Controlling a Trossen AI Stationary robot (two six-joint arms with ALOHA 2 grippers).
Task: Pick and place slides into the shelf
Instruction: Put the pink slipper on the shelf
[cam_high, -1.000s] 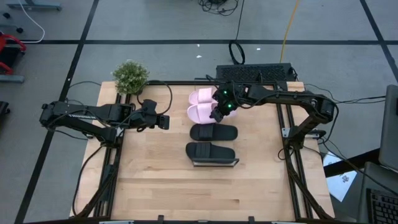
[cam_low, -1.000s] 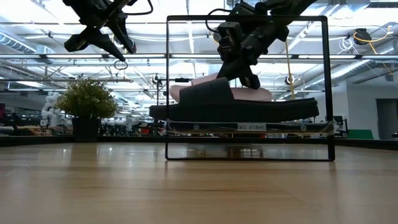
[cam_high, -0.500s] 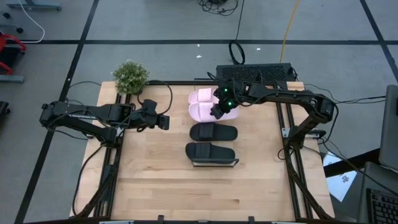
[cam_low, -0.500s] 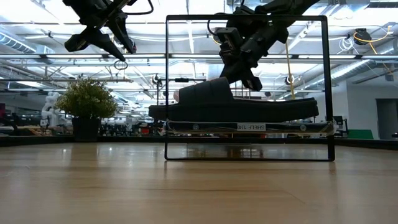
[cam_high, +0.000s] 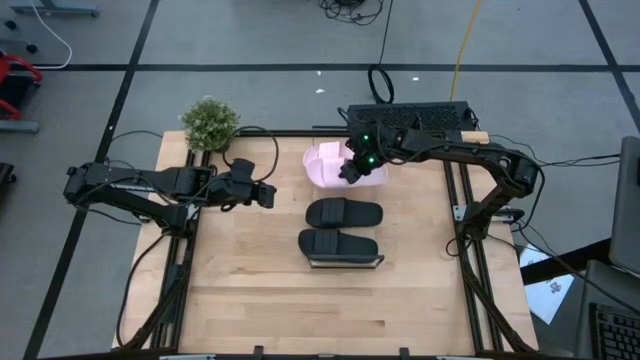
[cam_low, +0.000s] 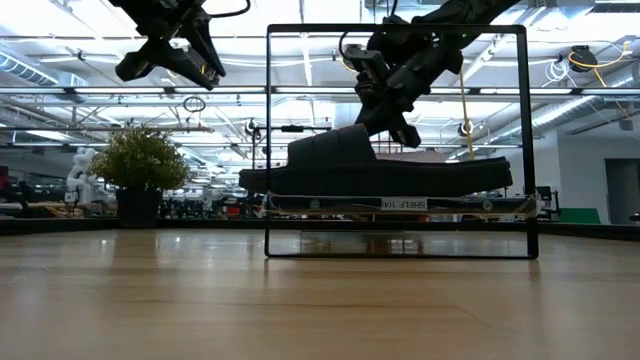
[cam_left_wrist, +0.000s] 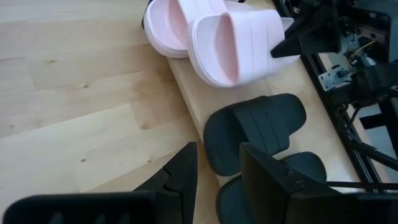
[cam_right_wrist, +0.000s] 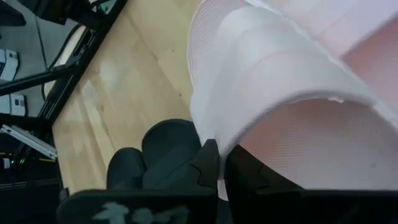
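Right gripper (cam_high: 350, 168) clamped on pink slide (cam_high: 330, 172) at far end of shelf (cam_left_wrist: 186, 93), touching second pink slide (cam_left_wrist: 171, 25). Two black slides (cam_high: 343, 213) on shelf nearer. Left gripper (cam_high: 263, 195) parted, beside shelf.

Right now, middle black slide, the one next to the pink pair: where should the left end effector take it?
Probably the wide strap of that black slide. It lies flat, sole down, and the strap arches over the footbed. Come from above, with one finger under the strap's heel-side edge and one on top.
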